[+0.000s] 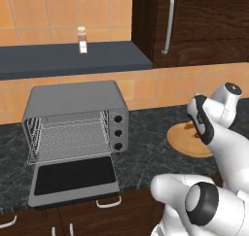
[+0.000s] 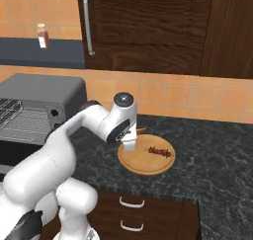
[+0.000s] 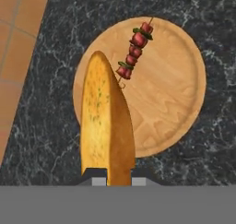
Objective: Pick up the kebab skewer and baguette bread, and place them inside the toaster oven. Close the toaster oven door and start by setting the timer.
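Note:
My gripper (image 3: 118, 178) is shut on the baguette bread (image 3: 107, 126), a golden loaf with an orange-brown crust that stands up between the fingers, lifted over the round wooden board (image 3: 170, 103). The kebab skewer (image 3: 133, 52) lies on that board beyond the loaf; in the right base view the skewer (image 2: 159, 150) rests on the board (image 2: 143, 164) just right of the hand. To the left stands the grey toaster oven (image 1: 73, 101), its door (image 1: 73, 177) dropped flat, the wire rack (image 1: 70, 138) bare and three black knobs (image 1: 117, 132) on its right panel.
The dark speckled counter (image 2: 212, 145) runs between oven and board. A small bottle (image 1: 82, 40) stands on the dark shelf above the oven. A dark wood cabinet with a long bar handle (image 1: 168, 24) hangs over the board. Drawers (image 2: 131, 202) sit below the counter edge.

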Controlling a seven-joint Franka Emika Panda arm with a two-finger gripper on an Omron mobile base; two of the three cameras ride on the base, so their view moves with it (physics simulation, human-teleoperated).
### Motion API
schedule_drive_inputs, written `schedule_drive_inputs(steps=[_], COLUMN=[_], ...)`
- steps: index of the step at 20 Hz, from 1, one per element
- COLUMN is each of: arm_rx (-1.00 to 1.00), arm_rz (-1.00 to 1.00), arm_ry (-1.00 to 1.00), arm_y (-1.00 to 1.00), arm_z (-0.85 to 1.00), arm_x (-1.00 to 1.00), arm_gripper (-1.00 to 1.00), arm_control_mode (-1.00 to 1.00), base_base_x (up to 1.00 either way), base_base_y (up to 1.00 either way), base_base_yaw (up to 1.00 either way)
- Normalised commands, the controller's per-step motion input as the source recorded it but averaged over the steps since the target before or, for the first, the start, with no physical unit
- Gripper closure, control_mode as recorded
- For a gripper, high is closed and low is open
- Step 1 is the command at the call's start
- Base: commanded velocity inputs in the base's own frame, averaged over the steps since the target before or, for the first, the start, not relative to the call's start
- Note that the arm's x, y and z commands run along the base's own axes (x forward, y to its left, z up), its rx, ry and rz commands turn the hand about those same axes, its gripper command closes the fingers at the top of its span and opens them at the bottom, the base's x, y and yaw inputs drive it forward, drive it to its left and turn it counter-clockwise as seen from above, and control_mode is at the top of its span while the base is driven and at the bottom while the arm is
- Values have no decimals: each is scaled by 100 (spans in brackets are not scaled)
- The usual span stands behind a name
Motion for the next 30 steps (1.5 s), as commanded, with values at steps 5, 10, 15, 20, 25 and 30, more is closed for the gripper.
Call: schedule_drive_inputs(steps=[5,10,15,20,25,30], arm_rx=[0,0,0,0,0,0], arm_rz=[-13,-10,-5,0,0,0], arm_ry=[-1,-7,-8,-3,-3,0], arm_y=[32,47,66,62,81,88], arm_z=[60,66,58,41,26,2], arm_x=[-93,-82,-64,-45,-49,-23], arm_gripper=[100,100,100,100,100,100], arm_control_mode=[-100,-100,-100,-100,-100,-100], base_base_x=[0,0,0,0,0,0], base_base_y=[0,0,0,0,0,0], base_base_yaw=[0,0,0,0,0,0])
